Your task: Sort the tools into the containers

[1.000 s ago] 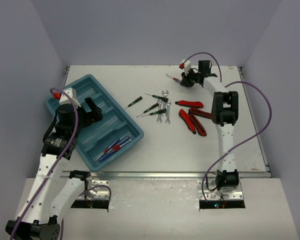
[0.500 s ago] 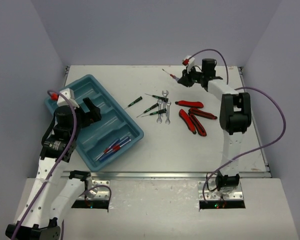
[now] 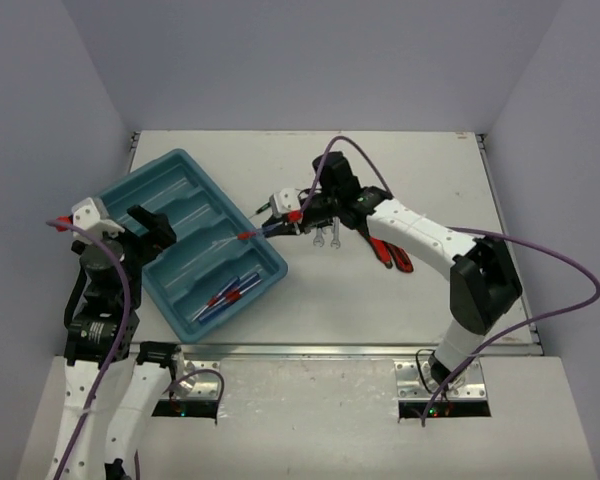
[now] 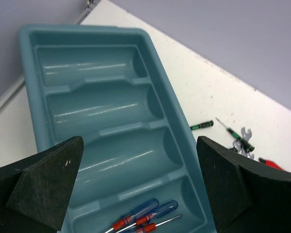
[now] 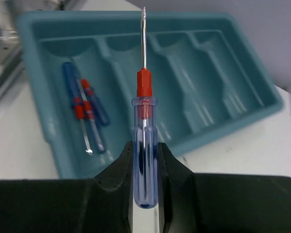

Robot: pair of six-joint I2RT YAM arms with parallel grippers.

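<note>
My right gripper (image 3: 283, 222) is shut on a blue-and-red-handled screwdriver (image 3: 248, 235), also in the right wrist view (image 5: 144, 145). It holds the tool above the right edge of the teal tray (image 3: 170, 178), shaft pointing over the compartments (image 5: 218, 63). Three blue-and-red screwdrivers (image 3: 225, 293) lie in the tray's nearest compartment; they also show in the left wrist view (image 4: 145, 219) and the right wrist view (image 5: 85, 109). The other compartments (image 4: 102, 102) hold nothing. My left gripper (image 3: 145, 230) is open and empty, above the tray's near-left side (image 4: 140, 194).
Black-handled screwdrivers (image 4: 202, 125) (image 4: 235, 133), silver wrenches (image 3: 326, 238) and red utility knives lie on the white table right of the tray, partly hidden under my right arm. Grey walls close in the back and sides.
My right arm swung from the table's far back to the tray's right edge, carrying the screwdriver. My left arm shifted slightly to the left and up.
</note>
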